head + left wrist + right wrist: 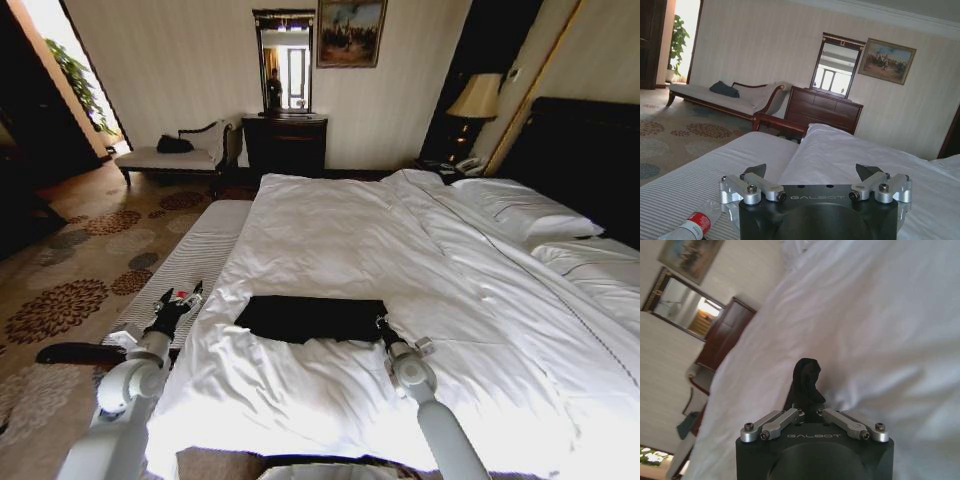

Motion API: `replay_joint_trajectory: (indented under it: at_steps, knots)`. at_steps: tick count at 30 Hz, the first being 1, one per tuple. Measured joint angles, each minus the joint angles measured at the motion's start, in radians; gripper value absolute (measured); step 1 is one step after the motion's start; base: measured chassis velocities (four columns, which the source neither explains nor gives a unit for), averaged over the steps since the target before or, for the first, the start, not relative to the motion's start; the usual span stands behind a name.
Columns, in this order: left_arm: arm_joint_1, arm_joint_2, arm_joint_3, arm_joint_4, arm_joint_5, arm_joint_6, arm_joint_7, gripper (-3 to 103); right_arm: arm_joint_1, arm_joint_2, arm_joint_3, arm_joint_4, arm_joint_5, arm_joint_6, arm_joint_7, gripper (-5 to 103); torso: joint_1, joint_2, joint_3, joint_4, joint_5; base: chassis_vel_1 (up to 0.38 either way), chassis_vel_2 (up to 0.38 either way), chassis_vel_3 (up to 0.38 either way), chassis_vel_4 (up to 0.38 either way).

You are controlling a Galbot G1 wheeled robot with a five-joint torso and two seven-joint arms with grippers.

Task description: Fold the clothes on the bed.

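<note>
The T-shirt (312,318) is soft, matt black cloth, lying in a flat folded band; a bunched bit of it (806,385) sits pinched in the right tool (809,412), whose linkages are brushed bare metal on a matt black housing. The left tool (812,175) has the same satin metal arms and dull black fingertips, spread wide. The bed (330,235) wears smooth white cotton-looking sheets, creased and faintly shiny in the light. The bench (195,255) alongside has ribbed, pale striped fabric. The bottle (692,225) looks like clear, glossy plastic.
</note>
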Motion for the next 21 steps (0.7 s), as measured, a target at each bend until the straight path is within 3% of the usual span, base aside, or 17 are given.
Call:
replay_joint_trajectory:
  at_steps: [8, 14, 17, 19, 21]
  knots:
    - [0.003, -0.001, -0.021, -0.032, -0.019, -0.001, -0.008, 100, -0.043, -0.055, -0.058, 0.183, -0.034, -0.004, -0.009, 3, 0.0, 0.0, 0.0, 0.0, -0.0002, 0.0, 0.0, 0.0, 0.0]
    - [-0.023, 0.047, -0.025, -0.08, -0.092, 0.005, -0.027, 100, -0.013, -0.083, -0.144, 0.251, -0.014, -0.017, -0.007, 3, 0.0, 0.0, 0.0, -0.0007, -0.0006, 0.0, 0.0, 0.0, 0.0]
    - [-0.038, 0.117, -0.08, -0.228, -0.26, 0.018, -0.041, 100, 0.095, -0.078, -0.31, 0.174, -0.078, -0.02, -0.019, 3, 0.0, 0.0, 0.0, 0.0005, 0.0001, 0.0, 0.0, 0.0, 0.0]
    - [-0.04, 0.124, -0.088, -0.247, -0.281, 0.02, -0.041, 100, 0.112, -0.074, -0.336, 0.151, -0.095, -0.019, -0.021, 3, 0.0, 0.0, 0.0, 0.0004, -0.0001, 0.0, 0.0, 0.0, 0.0]
    - [-0.045, 0.15, -0.126, -0.321, -0.361, 0.025, -0.041, 100, 0.182, -0.041, -0.43, 0.062, -0.133, -0.016, -0.021, 3, 0.0, 0.0, 0.0, -0.0001, 0.0, 0.0, 0.0, 0.0, 0.0]
